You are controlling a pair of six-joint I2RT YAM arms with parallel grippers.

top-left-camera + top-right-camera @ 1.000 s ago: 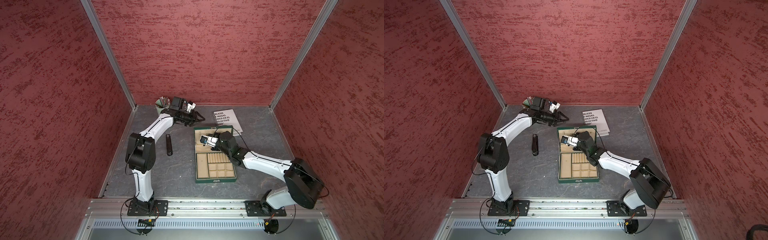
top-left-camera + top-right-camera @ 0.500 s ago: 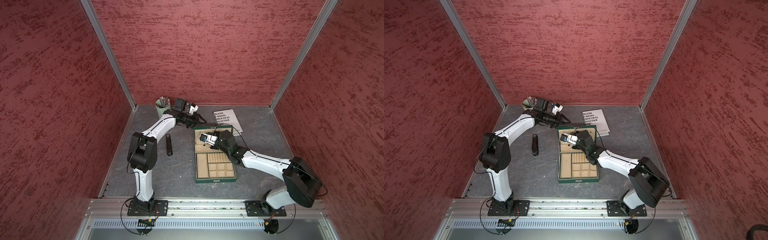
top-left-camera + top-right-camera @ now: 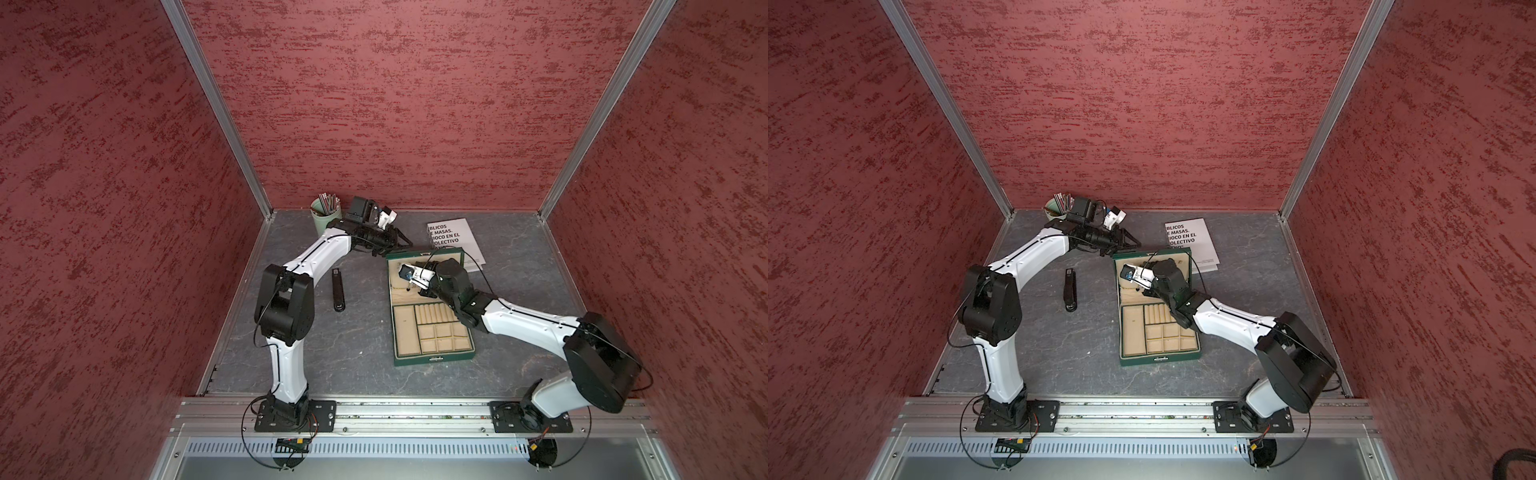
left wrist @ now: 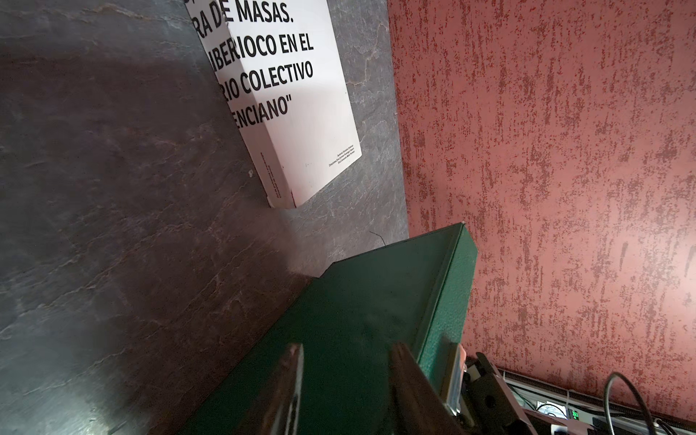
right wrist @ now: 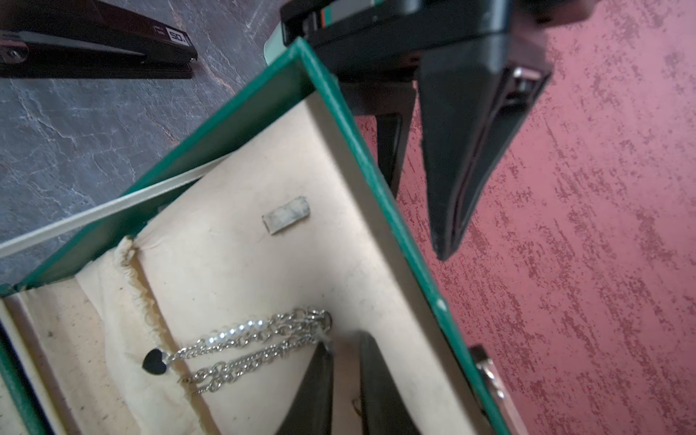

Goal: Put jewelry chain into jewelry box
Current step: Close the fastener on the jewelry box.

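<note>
Mottled red walls [image 3: 395, 104] enclose a grey marbled floor [image 3: 353, 353].

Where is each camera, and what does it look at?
Top views: high above the front, looking down at the dark green jewelry box; both arms show.
Left wrist: behind the box's lid, facing the white book; left gripper shows.
Right wrist: facing the lid's lining and silvery link chain; right gripper shows.
Wrist views share the lid.

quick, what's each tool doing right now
left tool: open, behind the lid, holding nothing
right tool: slightly open, chain by its tip, not gripped
</note>
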